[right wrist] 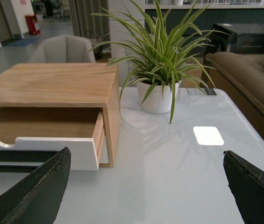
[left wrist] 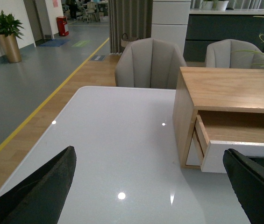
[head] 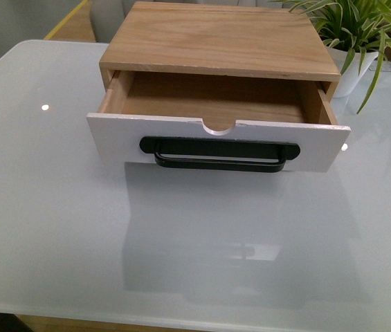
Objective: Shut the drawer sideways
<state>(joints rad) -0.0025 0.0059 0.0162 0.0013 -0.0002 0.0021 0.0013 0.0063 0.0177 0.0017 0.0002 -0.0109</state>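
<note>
The drawer (head: pixel 217 142) stands pulled out of a light wood cabinet (head: pixel 217 38) on the white table (head: pixel 57 228). It has a white front panel, a long black bar handle (head: pixel 219 154), a semicircular notch in its top edge and an empty wood inside. Neither arm shows in the front view. My left gripper (left wrist: pixel 150 186) is open and empty, held back from the cabinet, to its front left; the drawer (left wrist: pixel 244 156) shows by one finger. My right gripper (right wrist: pixel 146 186) is open and empty, held back from the cabinet, with the drawer (right wrist: pixel 43 149) ahead to its left.
A potted spider plant (head: pixel 361 41) in a white pot stands at the back right, close to the cabinet; it also shows in the right wrist view (right wrist: pixel 160 70). Grey chairs (left wrist: pixel 150 63) stand behind the table. A sofa (right wrist: pixel 248 79) stands off the right side.
</note>
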